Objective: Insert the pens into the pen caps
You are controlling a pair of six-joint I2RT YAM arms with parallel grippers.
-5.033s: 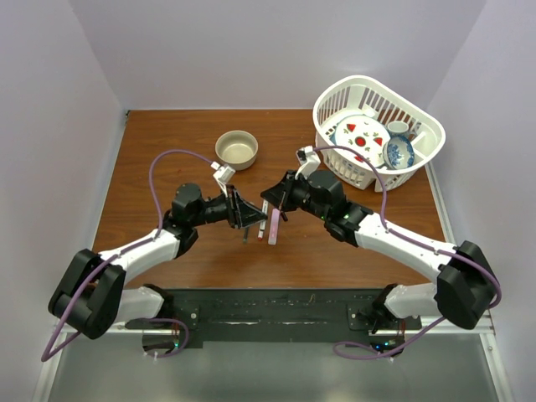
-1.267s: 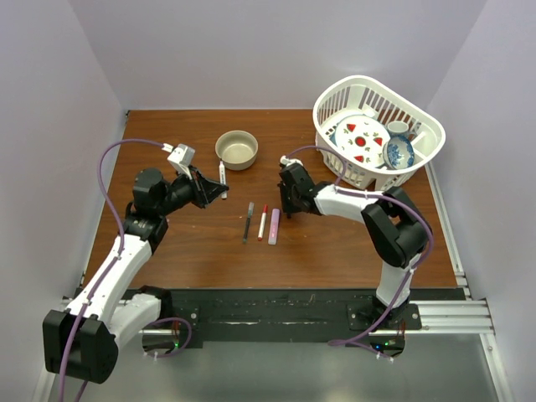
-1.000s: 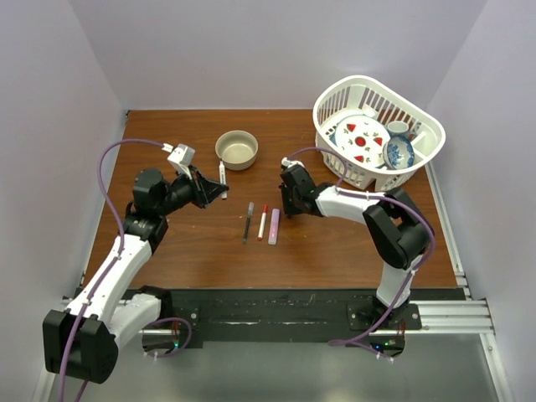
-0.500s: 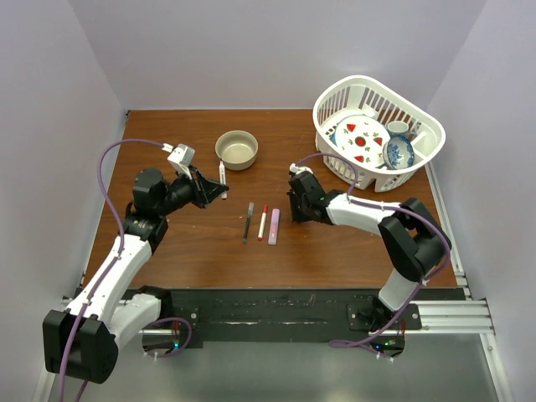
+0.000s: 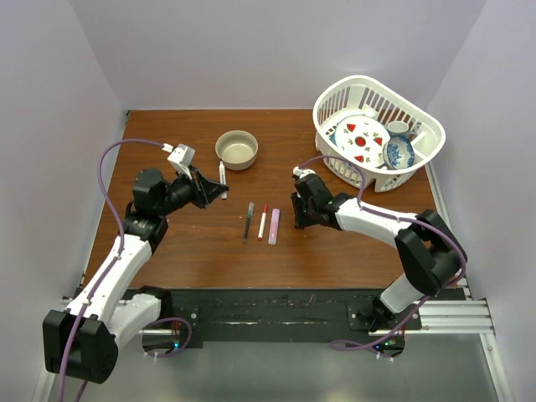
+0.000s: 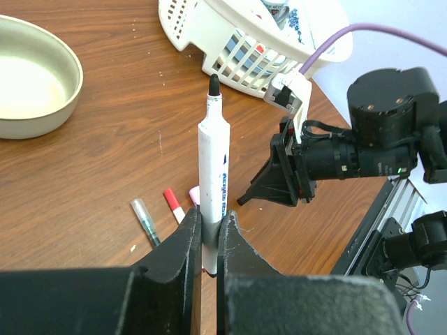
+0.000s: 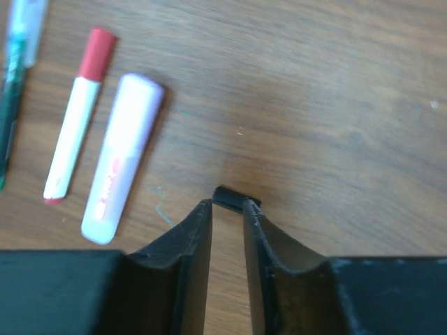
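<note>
My left gripper [image 5: 219, 191] is shut on a white-bodied pen [image 6: 213, 174] with a bare black tip and holds it upright above the table, left of the others. It also shows in the top view [image 5: 221, 174]. On the table lie a dark pen [image 5: 248, 221], a white pen with a red cap [image 5: 263, 222] and a pink marker [image 5: 274, 226]. My right gripper [image 7: 228, 206] is low, right of the pink marker [image 7: 122, 157], its jaws nearly together with a small dark cap [image 7: 236, 198] at the very tips.
A tan bowl [image 5: 237, 149] stands at the back centre. A white basket [image 5: 335, 92] with dishes stands at the back right, close behind my right arm. The three laid pens sit between the two grippers.
My right gripper has moved right and toward the near edge, lowering to the table. My left gripper, earlier at the centre, has drawn back left with the white pen and now holds still.
</note>
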